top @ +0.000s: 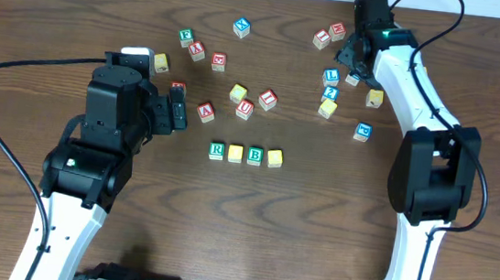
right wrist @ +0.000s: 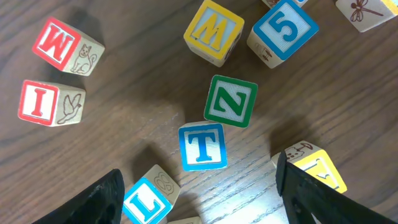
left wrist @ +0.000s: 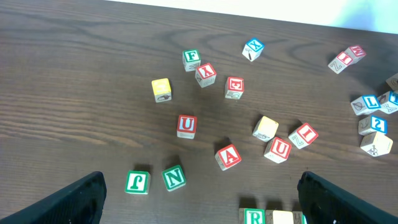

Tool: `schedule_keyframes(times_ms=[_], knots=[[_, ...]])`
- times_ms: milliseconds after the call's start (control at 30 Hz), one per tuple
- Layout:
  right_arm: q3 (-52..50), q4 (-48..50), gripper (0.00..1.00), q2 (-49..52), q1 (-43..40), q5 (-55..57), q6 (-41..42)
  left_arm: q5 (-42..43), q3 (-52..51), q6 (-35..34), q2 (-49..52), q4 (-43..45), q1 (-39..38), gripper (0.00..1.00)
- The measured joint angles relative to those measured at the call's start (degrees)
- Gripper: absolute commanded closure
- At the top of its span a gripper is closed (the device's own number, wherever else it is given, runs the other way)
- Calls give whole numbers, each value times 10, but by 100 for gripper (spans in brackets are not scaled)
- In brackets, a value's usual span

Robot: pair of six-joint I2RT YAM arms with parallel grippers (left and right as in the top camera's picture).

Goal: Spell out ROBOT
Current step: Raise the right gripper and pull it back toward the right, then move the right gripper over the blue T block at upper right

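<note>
Four cubes stand in a row at the table's middle: the green-framed R (top: 217,150), a yellow-faced cube (top: 236,153), the green-framed B (top: 255,155) and another yellow-faced cube (top: 274,158). The left wrist view catches the R (left wrist: 254,217) and the first yellow cube (left wrist: 283,218) at its bottom edge. My left gripper (top: 179,113) (left wrist: 199,208) hovers open and empty up-left of the row. The blue-framed T (right wrist: 202,146) lies face up just ahead of my right gripper (right wrist: 199,205) (top: 350,60), which is open over the far right cluster with nothing between its fingers.
A blue L (right wrist: 146,202) sits by my right gripper's left finger and a yellow cube (right wrist: 314,165) by its right finger. A green Z (right wrist: 231,101) touches the T's upper corner. Red-lettered cubes A (left wrist: 228,156) and U (left wrist: 186,126), and a green N (left wrist: 173,177), lie scattered above the row.
</note>
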Motion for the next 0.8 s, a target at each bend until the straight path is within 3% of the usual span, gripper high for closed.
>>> schedule_keyframes(times_ms=[800], knots=[[1, 25, 29, 40, 0, 15, -26, 0, 0, 0, 0, 0, 0, 4]])
